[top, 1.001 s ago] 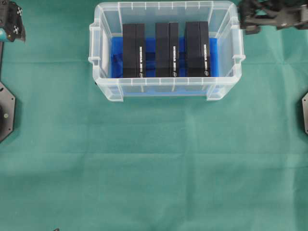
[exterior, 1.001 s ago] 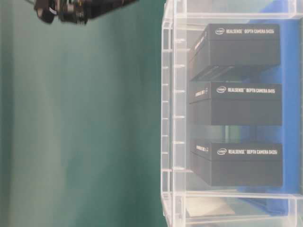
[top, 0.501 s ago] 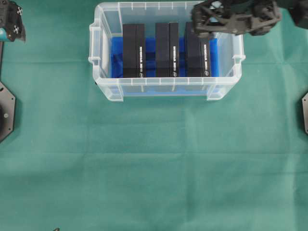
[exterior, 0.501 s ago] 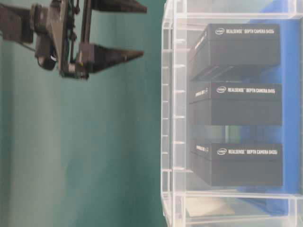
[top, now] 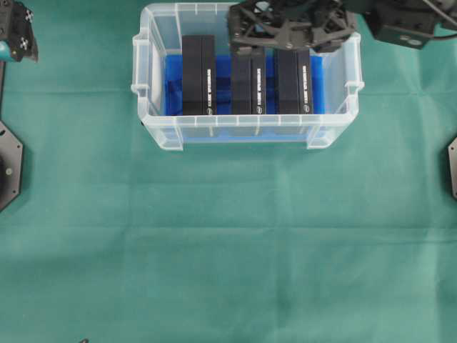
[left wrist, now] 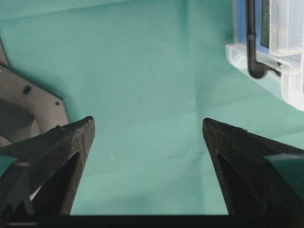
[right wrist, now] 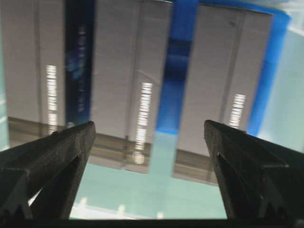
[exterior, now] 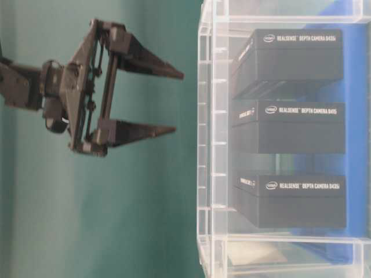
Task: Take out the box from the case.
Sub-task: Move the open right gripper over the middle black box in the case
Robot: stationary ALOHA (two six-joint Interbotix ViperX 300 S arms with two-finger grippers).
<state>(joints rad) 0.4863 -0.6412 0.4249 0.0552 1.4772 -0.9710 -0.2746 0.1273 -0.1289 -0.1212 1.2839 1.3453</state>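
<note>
Case (top: pixel 246 132): we see it on the green bench (top: pixel 228 236), open top, blue floor; the boxes stand clear of the side walls.
Boxes: three black boxes stand on edge, side by side with blue gaps between; none lifted out.
Middle box (top: pixel 248 86): we judge it the likely target, since it lies between the right tool's fingers in the wrist view.
Right tool (exterior: pixel 174 101): jaws wide, holding nothing, above the case's far side; we judge the spread is meant to straddle one box.
Left tool (left wrist: pixel 147 128): wide and holding nothing, over bare cloth beside the case's corner, out of the way.
</note>
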